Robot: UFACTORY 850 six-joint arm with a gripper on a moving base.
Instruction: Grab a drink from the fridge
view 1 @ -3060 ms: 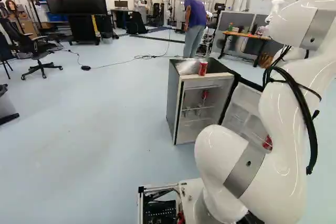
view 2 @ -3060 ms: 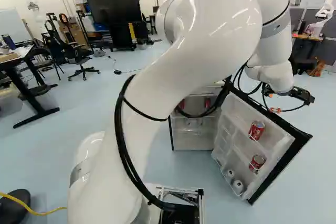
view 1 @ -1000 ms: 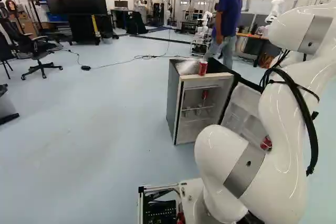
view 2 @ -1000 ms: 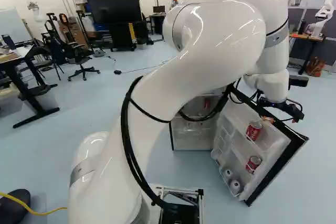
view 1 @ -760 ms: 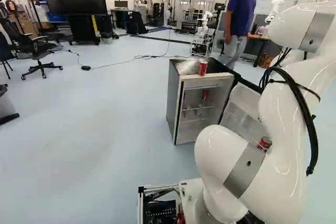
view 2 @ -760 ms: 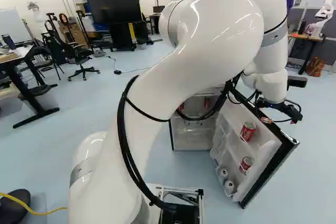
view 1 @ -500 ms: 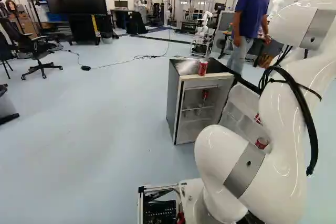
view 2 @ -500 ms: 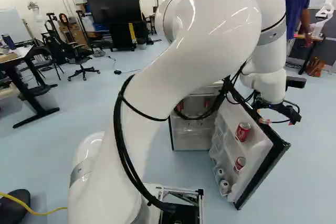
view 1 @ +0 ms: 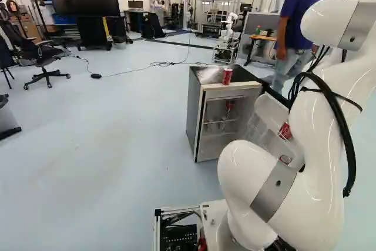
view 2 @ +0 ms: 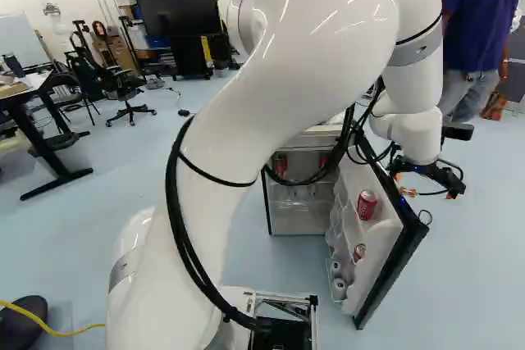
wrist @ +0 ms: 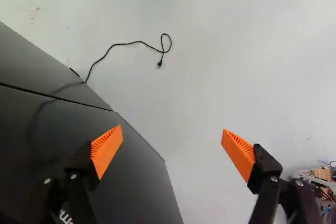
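The arm point(view 2: 328, 47) wears smooth, glossy white, crossed by a duller, metallic-looking grey band point(view 1: 274, 191), while the tool point(view 2: 429, 192) has matt orange pads point(wrist: 240, 155) with fine ribs. The fridge top point(view 1: 207, 75) is dark and glossy, the door's inner lining point(view 2: 382, 237) smooth, pale plastic, and the red can point(view 1: 227, 76) shiny metal. The floor point(view 1: 117, 145) looks smooth with a soft sheen.

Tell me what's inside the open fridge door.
In the door, one red can sits above another red can. Two whitish things at the bottom are too small to identify. Black cables cover part of its top.
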